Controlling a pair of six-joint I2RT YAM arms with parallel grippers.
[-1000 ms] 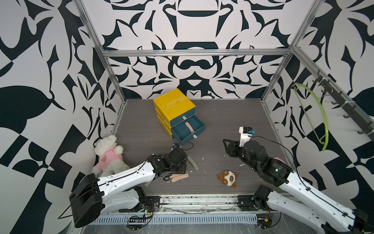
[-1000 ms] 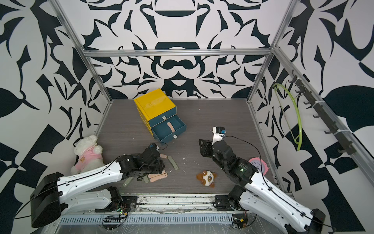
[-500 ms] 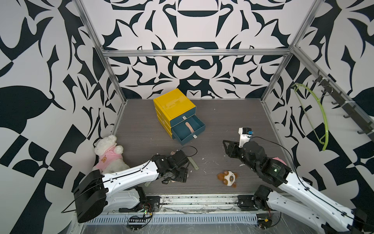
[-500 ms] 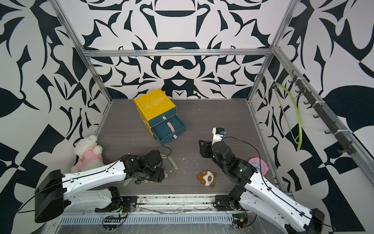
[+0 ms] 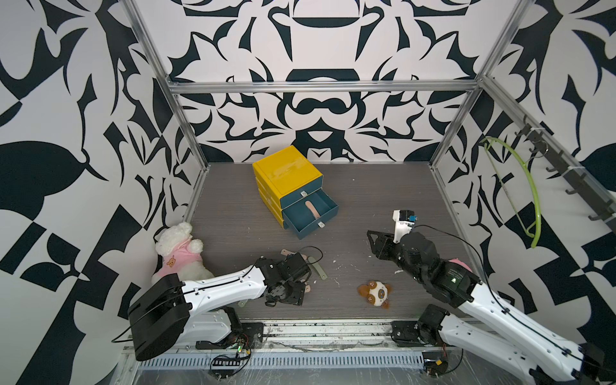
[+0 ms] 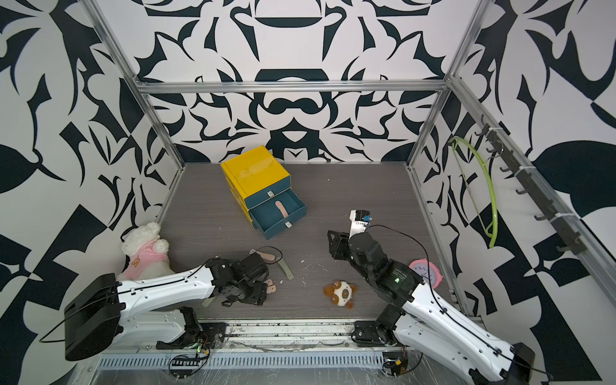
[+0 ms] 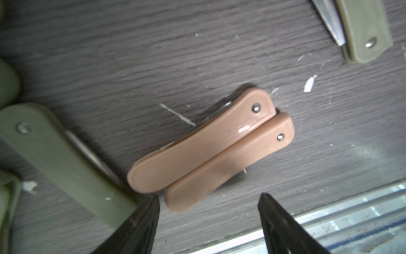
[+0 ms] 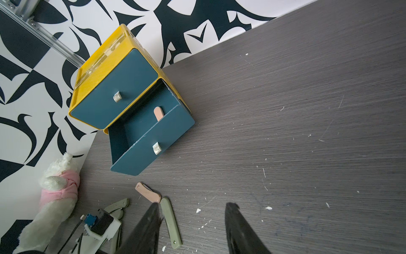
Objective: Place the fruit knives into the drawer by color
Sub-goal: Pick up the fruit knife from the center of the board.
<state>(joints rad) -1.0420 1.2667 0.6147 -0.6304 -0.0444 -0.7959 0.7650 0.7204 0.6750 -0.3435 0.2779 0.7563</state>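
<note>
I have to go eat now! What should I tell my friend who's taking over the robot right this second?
Left gripper: open, empty, above two peach fruit knives lying side by side on the table.
Right gripper: open, empty, pointing toward the yellow cabinet.
Done: one peach knife lies in the open drawer.
Left: that pair, a loose peach knife and the olive knives.

Left gripper (image 7: 208,199) jaws apart, room around the end of two touching peach knives (image 7: 208,143). An olive knife (image 7: 66,158) crowds one fingertip. Table (image 5: 366,196) is bare beside the open middle drawer (image 5: 308,230). Brown-and-white plush (image 5: 374,293) sits off to the right.
</note>
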